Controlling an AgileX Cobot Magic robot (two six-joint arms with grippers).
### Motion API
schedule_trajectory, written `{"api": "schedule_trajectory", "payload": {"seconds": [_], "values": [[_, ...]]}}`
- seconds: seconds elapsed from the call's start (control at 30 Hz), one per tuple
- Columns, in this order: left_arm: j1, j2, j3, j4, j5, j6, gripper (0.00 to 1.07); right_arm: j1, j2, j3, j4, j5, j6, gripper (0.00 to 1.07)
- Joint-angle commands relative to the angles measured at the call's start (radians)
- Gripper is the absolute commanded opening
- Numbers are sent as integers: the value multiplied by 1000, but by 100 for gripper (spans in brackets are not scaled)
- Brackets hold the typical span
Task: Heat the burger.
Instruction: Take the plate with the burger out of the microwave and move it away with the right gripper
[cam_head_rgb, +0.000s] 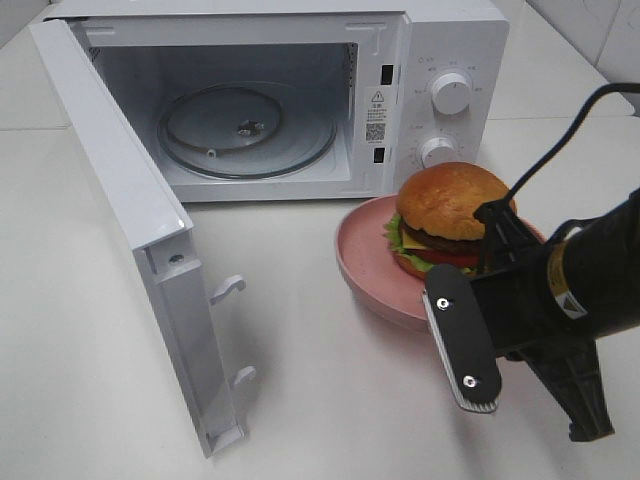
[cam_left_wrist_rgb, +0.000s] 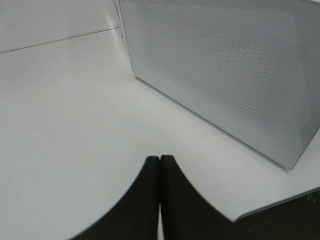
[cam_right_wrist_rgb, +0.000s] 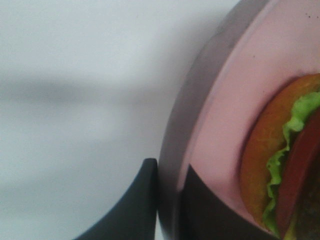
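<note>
The burger (cam_head_rgb: 450, 215), with a glossy brown bun, lettuce, tomato and cheese, sits on a pink plate (cam_head_rgb: 362, 265) in front of the microwave's control panel. In the right wrist view my right gripper (cam_right_wrist_rgb: 167, 167) is shut on the plate's rim (cam_right_wrist_rgb: 172, 150), one finger outside and one inside, with the burger (cam_right_wrist_rgb: 280, 165) close by. In the exterior high view my right arm (cam_head_rgb: 560, 290) reaches in from the right and a finger shows at the plate's rim. My left gripper (cam_left_wrist_rgb: 160, 160) is shut on nothing, high over the white table beside the microwave door (cam_left_wrist_rgb: 225, 65).
The white microwave (cam_head_rgb: 300, 90) stands at the back with its door (cam_head_rgb: 130, 200) swung wide open to the left. Its glass turntable (cam_head_rgb: 245, 130) is bare. Two knobs (cam_head_rgb: 450, 92) sit on the right panel. The plate lies just in front and to the right of the opening.
</note>
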Motion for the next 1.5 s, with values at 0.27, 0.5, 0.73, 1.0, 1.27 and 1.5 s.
{"api": "schedule_trajectory", "payload": {"seconds": [0.27,0.5,0.73,1.0,1.27,1.5], "values": [[2,-21,3,-1,-14,-9,0,-7,-45,59,-151,142,393,0],[2,-21,3,-1,-14,-9,0,-30,-45,59,-238,130,520,0],[2,-21,3,-1,-14,-9,0,-266,-42,57,-266,53,524,0],[2,-21,3,-1,-14,-9,0,-402,66,23,-309,-40,524,0],[2,-21,3,-1,-14,-9,0,-402,230,-54,-306,-48,529,0],[2,-21,3,-1,-14,-9,0,-402,246,-63,-298,-97,600,5]]}}
